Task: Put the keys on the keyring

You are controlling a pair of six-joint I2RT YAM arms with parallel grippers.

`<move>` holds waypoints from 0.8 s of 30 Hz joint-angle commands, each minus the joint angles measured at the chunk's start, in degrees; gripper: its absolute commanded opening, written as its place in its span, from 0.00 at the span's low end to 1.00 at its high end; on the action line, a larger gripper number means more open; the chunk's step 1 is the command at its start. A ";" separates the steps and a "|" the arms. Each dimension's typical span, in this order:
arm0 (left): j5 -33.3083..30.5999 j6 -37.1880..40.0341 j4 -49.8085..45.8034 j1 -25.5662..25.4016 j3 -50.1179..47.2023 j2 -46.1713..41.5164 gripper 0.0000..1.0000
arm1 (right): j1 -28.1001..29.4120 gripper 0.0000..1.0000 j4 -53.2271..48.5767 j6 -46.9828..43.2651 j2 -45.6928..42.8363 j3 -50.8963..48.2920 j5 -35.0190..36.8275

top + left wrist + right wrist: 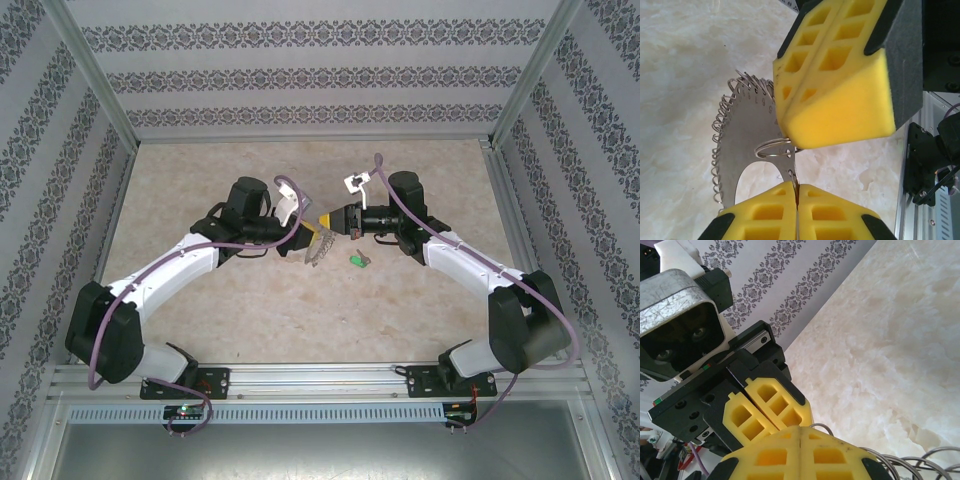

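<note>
Left fingers point(805, 199) and right fingers point(792, 112) are pinching shut on the thin silvery-grey ring-edged keyring point(747, 135) over the middle of the marbled beige desk point(250, 310) — tiny green-headed key point(358, 260) lying loose nearby; probably best keeping one grip firm, freeing the other

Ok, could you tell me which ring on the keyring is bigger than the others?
The double-wire ring at the tip of the right claw: it is clearly wider than the tiny loops strung along the curved edge of the keyring.
</note>
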 commanded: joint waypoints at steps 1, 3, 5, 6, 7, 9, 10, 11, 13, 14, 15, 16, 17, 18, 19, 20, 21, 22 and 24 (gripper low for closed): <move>1.25 -1.03 4.78 -0.01 -0.41 -2.54 0.02 | 0.80 0.00 2.18 -0.51 -0.12 1.60 -0.26; 1.36 -1.57 5.44 -0.01 -0.47 -2.52 0.00 | 0.88 0.00 2.26 -0.42 0.22 1.69 -0.26; 1.58 -2.03 5.92 -0.01 -0.56 -2.55 0.00 | 0.93 0.00 2.39 -0.29 0.49 1.76 -0.21; 1.90 -2.24 6.03 -0.01 -0.56 -2.49 0.00 | 0.88 0.00 2.49 -0.17 0.58 1.78 -0.15; 1.95 -2.40 6.29 -0.03 -0.57 -2.49 0.00 | 0.88 0.00 2.48 -0.10 0.77 1.78 0.05; 1.94 -3.20 7.02 -0.05 -0.82 -2.47 0.00 | 0.89 0.03 2.53 0.04 1.06 1.99 0.33; 2.01 -3.74 7.56 -0.09 -0.90 -2.38 0.00 | 0.93 0.11 2.53 0.32 1.20 2.25 0.52; 1.77 -4.28 8.05 -0.04 -1.07 -2.40 0.00 | 0.89 0.17 2.59 0.42 1.27 2.37 0.68; 1.04 -5.78 9.33 -0.01 -1.63 -2.25 0.00 | 0.84 0.34 2.62 0.95 1.21 2.47 1.51; 0.49 -6.45 9.95 -0.02 -1.90 -2.27 0.00 | 0.72 0.39 2.68 1.36 0.99 2.44 1.88; 0.08 -6.83 10.43 -0.09 -2.05 -2.24 0.00 | 0.55 0.42 2.87 1.96 0.59 2.31 2.25; -0.32 -7.27 10.90 -0.04 -2.35 -2.22 0.00 | 0.38 0.45 2.86 2.33 0.12 2.05 2.79; -0.90 -7.74 11.31 -0.05 -2.56 -2.21 0.00 | 0.13 0.46 2.88 2.82 -0.59 1.71 3.52; -1.21 -8.14 11.80 -0.01 -2.79 -2.07 0.00 | -0.14 0.46 2.93 3.47 -1.32 1.13 4.14; -1.46 -8.38 12.00 -0.07 -2.91 -2.12 0.00 | -0.33 0.47 3.02 4.09 -1.96 0.59 4.61; -1.75 -8.62 12.25 -0.01 -2.97 -2.04 0.00 | -0.58 0.47 3.18 4.72 -2.91 -0.15 5.24; -1.93 -9.02 12.64 -0.03 -3.15 -2.04 0.00 | -0.77 0.47 3.28 5.40 -3.80 -1.01 5.89; -2.15 -9.28 13.15 -0.03 -3.35 -2.01 0.00 | -0.94 0.47 3.45 5.98 -4.57 -1.90 6.65; -2.77 -9.94 13.68 -0.01 -3.43 -1.83 0.00 | -1.27 0.46 3.84 7.35 -6.61 -3.99 8.37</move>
